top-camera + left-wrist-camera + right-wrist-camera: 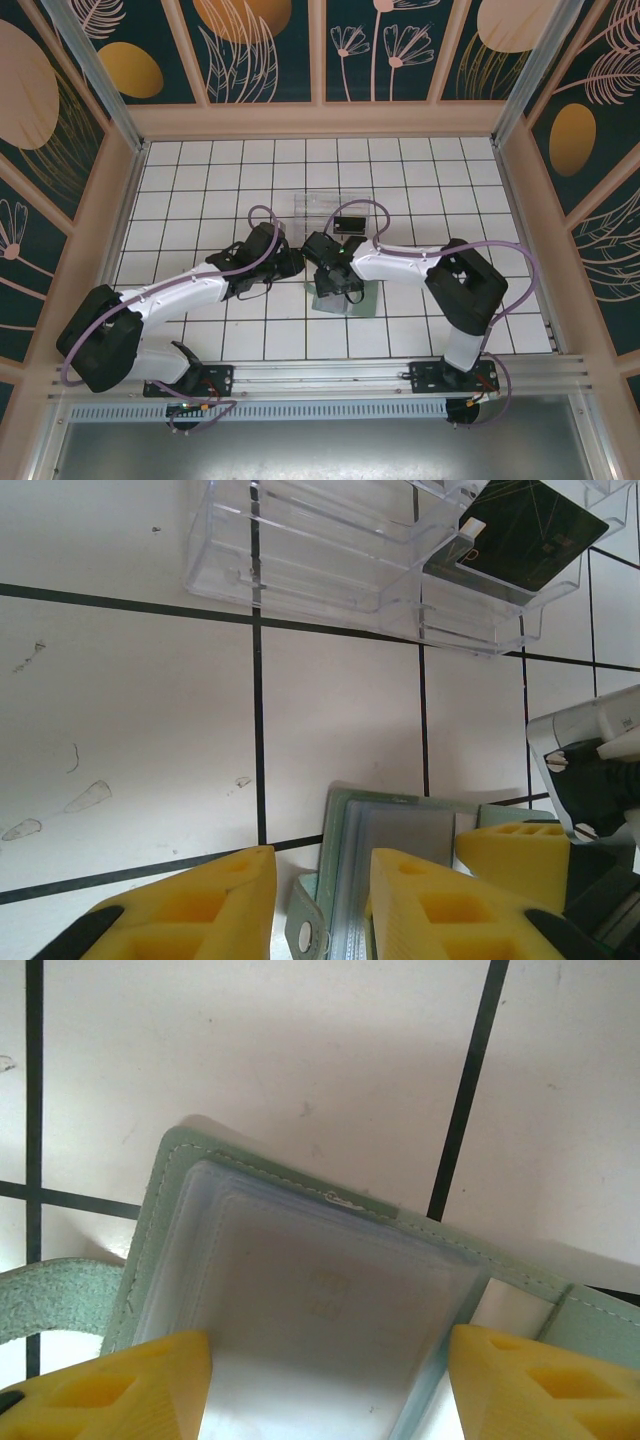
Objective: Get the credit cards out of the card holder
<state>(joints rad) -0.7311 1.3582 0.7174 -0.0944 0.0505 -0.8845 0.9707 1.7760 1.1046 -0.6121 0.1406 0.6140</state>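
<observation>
While the card holder lies open toward the near edge of the table, pale card pocketed, right gripper spread astride it, left gripper grip undeterminable: risk, an unpinned holder lifts with the card.

The worktop is a white surface ruled into square tiles by thin dark lines, and a few faint scuffs show on it in the left wrist view. Two things lie directly on it. A clear plastic tray sits slightly far of the middle. Near of that, and apart from it, the grey-green card holder lies open and flat across a tile line, its clear-fronted pockets facing up and a strap tab spread out on its left.
</observation>
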